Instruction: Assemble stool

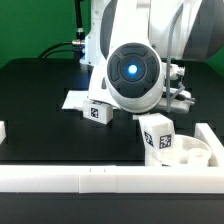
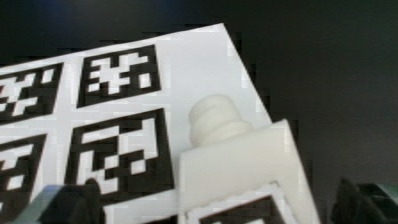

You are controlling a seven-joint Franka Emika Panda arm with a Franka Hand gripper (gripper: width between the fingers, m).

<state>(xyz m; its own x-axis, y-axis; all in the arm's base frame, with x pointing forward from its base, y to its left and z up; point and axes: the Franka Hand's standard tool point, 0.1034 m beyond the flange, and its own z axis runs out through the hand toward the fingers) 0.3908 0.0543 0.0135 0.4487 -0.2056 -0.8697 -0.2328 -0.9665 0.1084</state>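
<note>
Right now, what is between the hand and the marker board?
In the wrist view, one white stool leg with a ridged tip lies below the open hand, in front of the marker board.

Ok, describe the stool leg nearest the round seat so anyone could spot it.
Follow the long white border rail to the round white ring-shaped plastic seat at the exterior view's right. The short blocky white tagged leg close beside that seat, on its left in that view, is it; the other tagged leg stands farther left, well apart from the seat.
</note>
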